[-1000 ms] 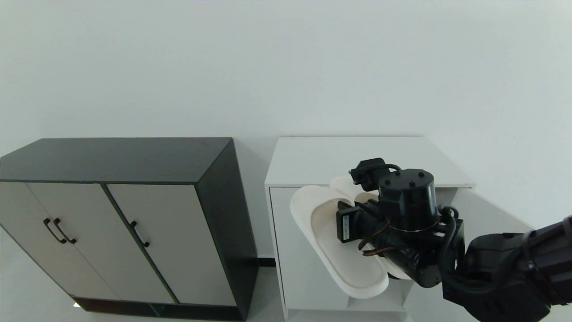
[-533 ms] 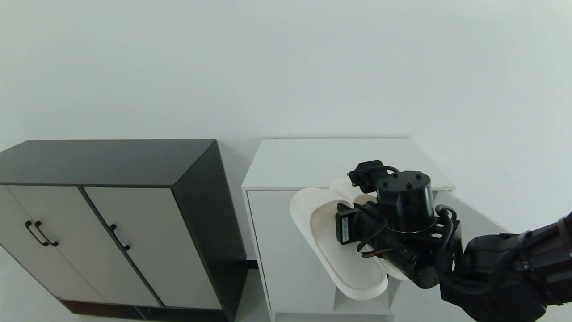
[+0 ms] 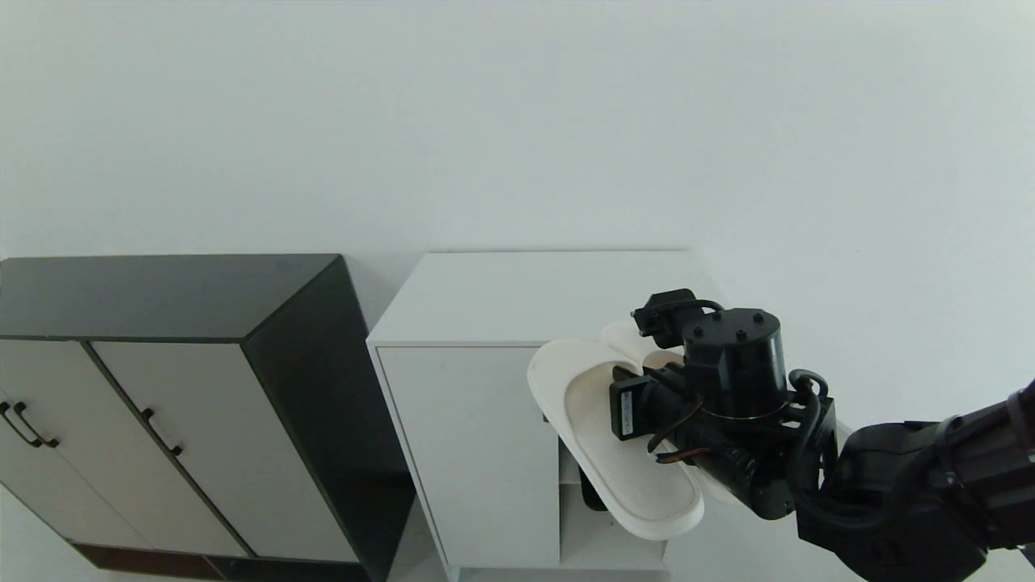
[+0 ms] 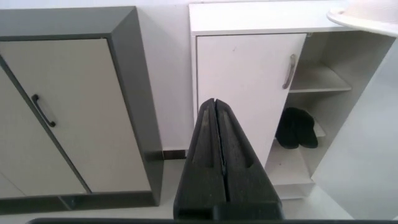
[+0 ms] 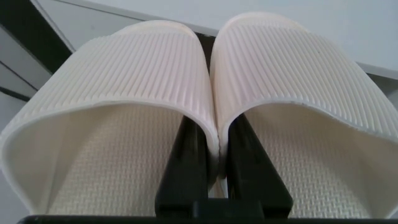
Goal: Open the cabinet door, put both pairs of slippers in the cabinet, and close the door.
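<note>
The right arm [image 3: 906,485] is finished in black — screws are set in its cylindrical wrist [image 3: 734,356]; the left end effector [image 4: 216,104] is likewise black.

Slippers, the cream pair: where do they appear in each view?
Head: slippers low, right of centre, before the white cabinet.
Left wrist: slippers' rim beside the cabinet's top, above its open shelves.
Right wrist: slippers close up, clamped on the right pincer.
Shared landmark: the white cabinet.

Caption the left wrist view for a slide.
Shut left gripper before the white cabinet, one side open, black slippers inside.
</note>
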